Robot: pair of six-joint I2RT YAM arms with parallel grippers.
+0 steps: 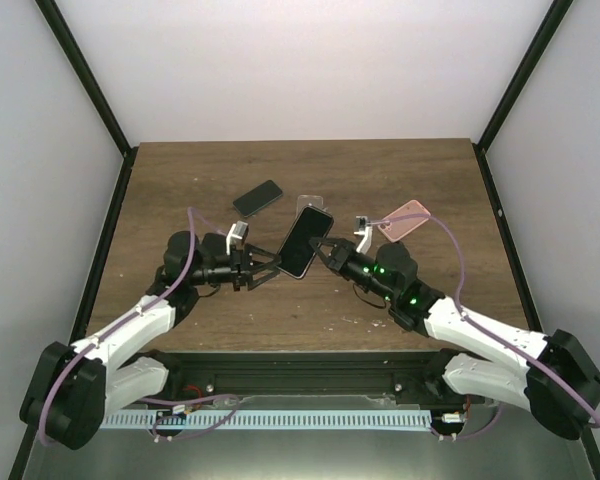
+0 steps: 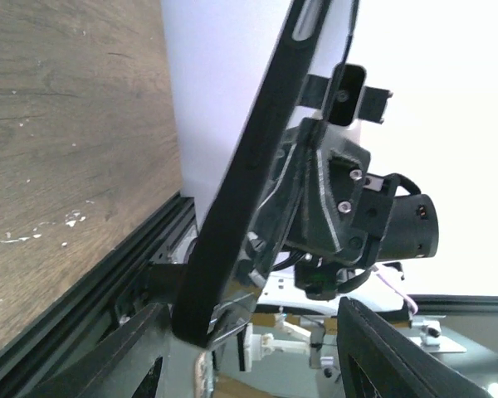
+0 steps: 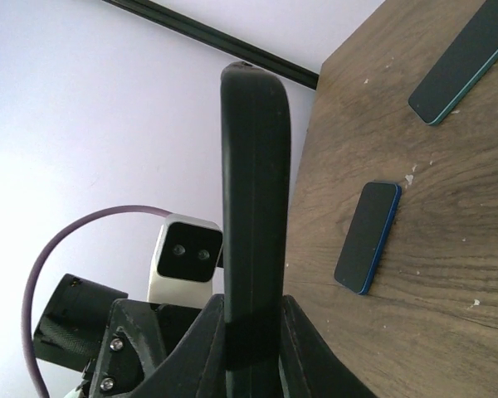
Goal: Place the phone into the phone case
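Phone first: we see it held in the air above the middle of the bench, tilted, with its glossy dark face turned up toward the overhead camera. The right end effector is clamped on its right-hand edge. In the right wrist view the two fingers press against both faces of the slab, which stands edge-on between them.

The left end effector sits at the phone's opposite, lower end with its fingers spread wide. In the left wrist view the phone's lower corner lies in that gap, close to one finger, and we cannot tell whether they touch.

The phone's rim is thick and matte black, with a slot cut near one end; we cannot say whether that rim is a case. On the bench, a second dark phone lies flat toward the far side. A faint clear case lies just beyond the held phone, and a pink slab lies beside the right arm's wrist.
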